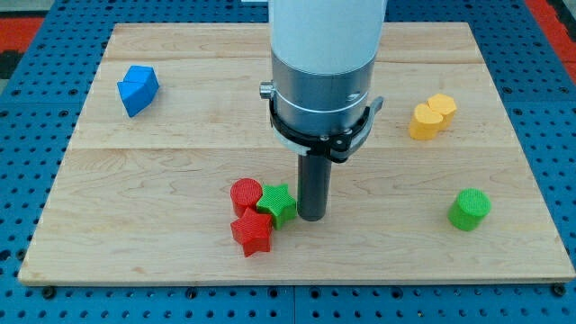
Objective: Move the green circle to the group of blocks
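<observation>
The green circle (469,209) stands alone near the view's lower right on the wooden board (180,153). A group of three blocks sits at the lower middle: a red circle (245,194), a red star (252,233) and a green star (276,204), all touching. My tip (311,217) is on the board just right of the green star, almost touching it, and far left of the green circle.
A blue block (137,89) of angular shape lies at the upper left. A yellow heart-like block (432,116) lies at the upper right. The arm's white and grey body (324,63) hangs over the board's middle top.
</observation>
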{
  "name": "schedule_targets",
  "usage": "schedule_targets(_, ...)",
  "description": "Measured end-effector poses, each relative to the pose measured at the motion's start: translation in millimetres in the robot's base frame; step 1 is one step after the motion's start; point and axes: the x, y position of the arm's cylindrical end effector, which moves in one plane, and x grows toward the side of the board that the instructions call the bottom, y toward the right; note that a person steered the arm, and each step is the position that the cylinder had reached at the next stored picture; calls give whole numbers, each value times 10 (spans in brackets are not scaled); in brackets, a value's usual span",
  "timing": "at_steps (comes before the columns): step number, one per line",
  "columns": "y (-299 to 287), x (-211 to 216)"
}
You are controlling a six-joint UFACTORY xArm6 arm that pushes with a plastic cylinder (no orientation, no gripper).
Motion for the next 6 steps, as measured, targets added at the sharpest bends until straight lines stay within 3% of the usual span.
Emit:
schedule_targets(2, 675, -317)
schedule_targets(4, 1946, -353)
schedule_targets(5, 2215, -225)
schedule_targets(6, 1758, -59)
